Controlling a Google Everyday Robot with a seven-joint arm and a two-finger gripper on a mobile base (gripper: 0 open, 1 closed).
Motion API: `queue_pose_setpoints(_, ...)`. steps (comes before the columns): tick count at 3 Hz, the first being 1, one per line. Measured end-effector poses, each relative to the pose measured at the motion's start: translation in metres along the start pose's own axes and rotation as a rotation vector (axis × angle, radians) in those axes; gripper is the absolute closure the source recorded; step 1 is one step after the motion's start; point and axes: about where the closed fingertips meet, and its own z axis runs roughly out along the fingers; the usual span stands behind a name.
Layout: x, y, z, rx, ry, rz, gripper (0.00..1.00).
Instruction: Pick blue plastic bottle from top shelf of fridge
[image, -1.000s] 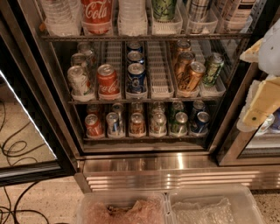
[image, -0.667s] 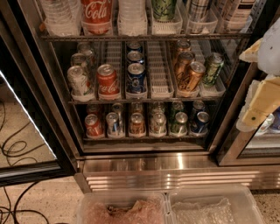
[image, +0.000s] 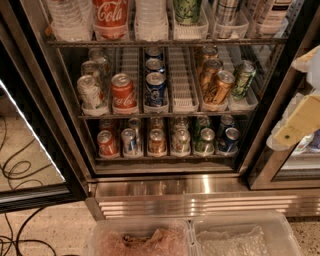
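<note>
The fridge (image: 165, 187) stands open in front of me, with a black frame and a ribbed steel base. The top shelf (image: 165, 42) runs along the top of the camera view, with white and clear lane trays holding bottles. The blue plastic bottle (image: 228, 10), banded silver-grey and dark, stands in the fifth lane from the left; only its lower body shows. A green-labelled bottle (image: 187, 10) is left of it and a red Coca-Cola bottle (image: 110, 14) further left. My gripper (image: 296, 124) is at the right edge, outside the fridge, below and to the right of the blue bottle, holding nothing that I can see.
Two lower racks hold several cans (image: 156, 89). The open glass door (image: 30, 150) stands at the left, with cables (image: 20, 170) on the floor behind it. Two clear bins (image: 240, 237) sit at the bottom. A second cooler (image: 300, 165) adjoins on the right.
</note>
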Motion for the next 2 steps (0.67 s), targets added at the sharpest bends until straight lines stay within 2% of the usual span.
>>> queue_pose_setpoints(1,0.01,-0.022,0.002,0.068,-0.142,0.214,0.0)
queue_pose_setpoints(2,-0.002,-0.033,-0.003,0.106,-0.205,0.239,0.0)
